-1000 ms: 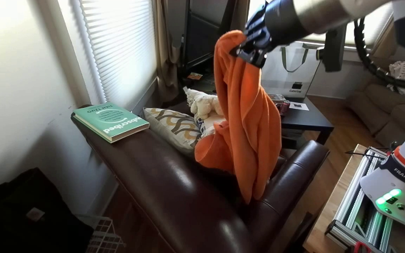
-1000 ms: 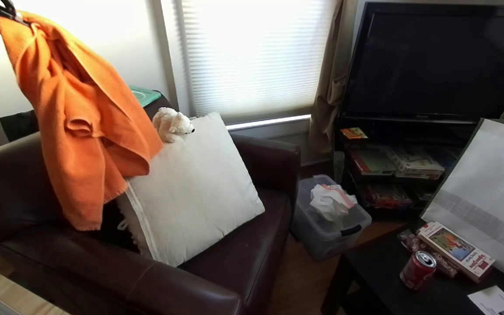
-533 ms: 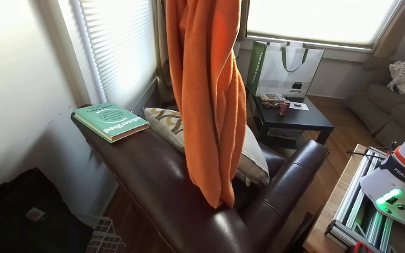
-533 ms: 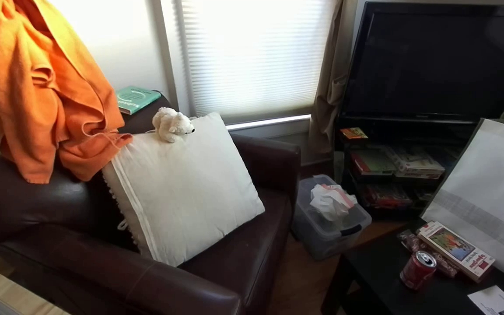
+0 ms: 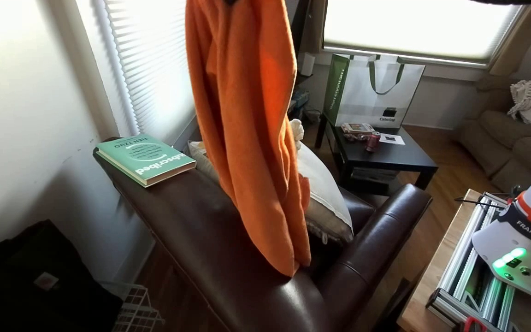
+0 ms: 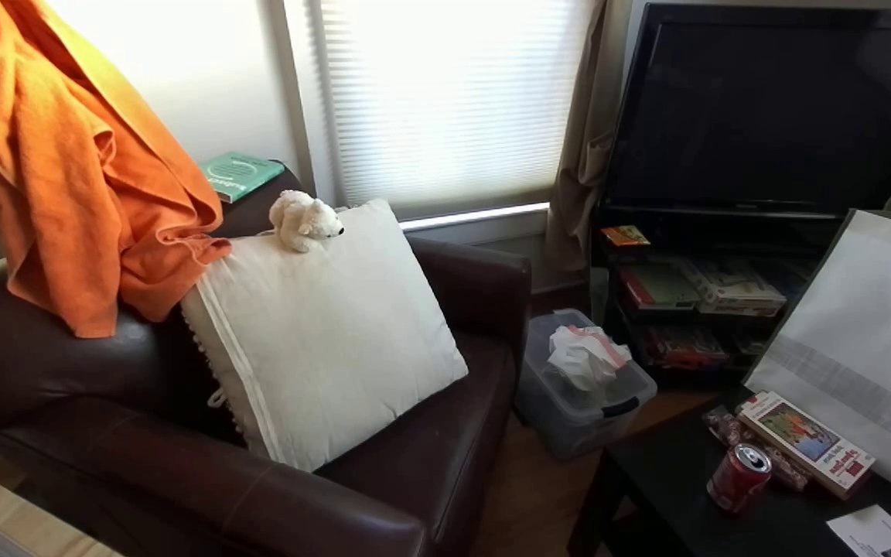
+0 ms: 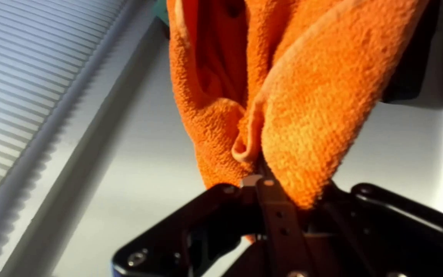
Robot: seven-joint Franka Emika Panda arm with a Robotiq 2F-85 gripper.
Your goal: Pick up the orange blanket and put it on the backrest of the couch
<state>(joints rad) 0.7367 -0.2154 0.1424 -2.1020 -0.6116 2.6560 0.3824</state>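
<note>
While the fleecy orange blanket (image 5: 251, 115) hangs in long folds above the dark brown leather couch (image 6: 422, 433), the picking-up half of the task looks done, and the step in hand is, by my reading, bringing the cloth over the smooth, padded leather backrest (image 5: 196, 216). In an exterior view its lower tip dangles over the backrest, near the corner where that meets a rounded leather armrest (image 5: 380, 230); whether the hem actually bears on the leather I cannot tell. One loose fold comes right up to the top corner of the square white cushion (image 6: 337, 340), on which a small cream plush bear (image 6: 302, 220) rests. The next move probably calls for carrying the pinched end across the top of the backrest and then lowering it, so that cloth drapes with weight on either side before being let go. Dropped from this height, it could slump forward onto the cushion, and a swing too far along could sweep away the green hardcover book (image 5: 145, 161) lying at the far end of the backrest. As for the pincer (image 7: 279, 184), it is clenched on the blanket: in the wrist view its jaws stand close together, parted only by a bunched strip of cloth, with folds bulging out beyond. Both exterior views crop out nearly all of it, so that grip is read from the wrist alone.
</note>
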